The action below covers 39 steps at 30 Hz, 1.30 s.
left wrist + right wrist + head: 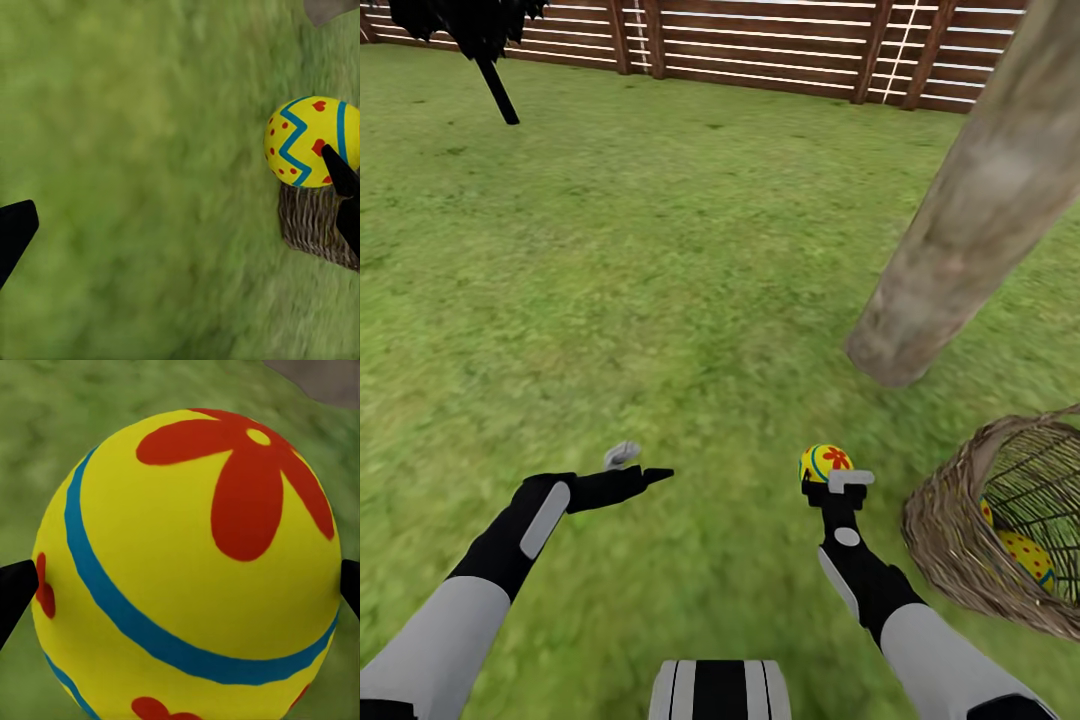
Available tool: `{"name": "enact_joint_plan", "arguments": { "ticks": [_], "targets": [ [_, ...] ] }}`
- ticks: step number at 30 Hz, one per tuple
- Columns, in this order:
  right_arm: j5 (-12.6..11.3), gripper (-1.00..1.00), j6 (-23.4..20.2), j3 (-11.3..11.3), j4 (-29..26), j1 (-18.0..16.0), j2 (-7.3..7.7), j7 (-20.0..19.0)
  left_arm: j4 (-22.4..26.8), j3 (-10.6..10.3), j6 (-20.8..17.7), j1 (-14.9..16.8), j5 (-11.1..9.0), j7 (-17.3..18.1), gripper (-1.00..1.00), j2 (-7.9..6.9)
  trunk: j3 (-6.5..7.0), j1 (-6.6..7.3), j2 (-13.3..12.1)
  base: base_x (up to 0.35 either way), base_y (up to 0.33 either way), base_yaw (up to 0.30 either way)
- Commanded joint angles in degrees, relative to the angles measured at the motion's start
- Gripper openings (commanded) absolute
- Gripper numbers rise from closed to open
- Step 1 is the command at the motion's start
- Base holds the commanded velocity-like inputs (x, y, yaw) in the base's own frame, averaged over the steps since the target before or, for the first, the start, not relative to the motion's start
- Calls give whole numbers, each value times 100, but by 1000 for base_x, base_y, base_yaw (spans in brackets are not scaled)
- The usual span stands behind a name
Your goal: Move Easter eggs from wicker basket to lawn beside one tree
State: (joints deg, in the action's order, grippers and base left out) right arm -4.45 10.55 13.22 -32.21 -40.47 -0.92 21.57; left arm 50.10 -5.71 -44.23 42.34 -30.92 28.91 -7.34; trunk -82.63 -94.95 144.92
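My left claw [632, 466] hangs wide open over the lawn [660, 260], holding nothing. My right claw [830, 478] grips a yellow egg [825, 463] with a red flower, raised above the grass. The tree [970, 220] stands beyond it to the right. Far right, the basket [950, 540] lies tilted, another egg [1028, 556] inside.

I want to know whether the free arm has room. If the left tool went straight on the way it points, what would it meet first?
Probably the lawn: the left tool, open and empty, points at bare grass, with the Easter egg held in the right tool well off to the right.
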Motion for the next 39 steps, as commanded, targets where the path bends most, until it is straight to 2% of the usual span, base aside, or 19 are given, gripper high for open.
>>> {"name": "enact_joint_plan", "arguments": {
  "ticks": [1, 17, 27, 37, 39],
  "targets": [
    [-47, -100, 26, 26, 9, -5, 4, 41, -3, -9, -24, 2, -20, 0, 100, -4, -4, 0, 1, 60, 0, 0],
    [-47, -100, 34, 14, 8, -5, 57, 41, -121, 11, -16, 2, -20, 5, 100, -3, -4, 0, 1, 70, 0, 0],
    [-47, -100, 35, 14, 13, -5, 119, 41, -210, 17, -22, 2, -20, -11, 100, -2, -4, 0, 1, 176, 0, 0],
    [-48, -100, 35, 14, 10, -5, 127, 41, -201, 18, -30, 2, -19, -6, 100, 4, -4, 0, 1, 10, 0, 0],
    [-47, -100, 36, 14, 11, -5, 128, 41, -195, 20, -32, 2, -19, -4, 100, 4, -48, -5, 4, 0, 0, 0]
  ]
}}
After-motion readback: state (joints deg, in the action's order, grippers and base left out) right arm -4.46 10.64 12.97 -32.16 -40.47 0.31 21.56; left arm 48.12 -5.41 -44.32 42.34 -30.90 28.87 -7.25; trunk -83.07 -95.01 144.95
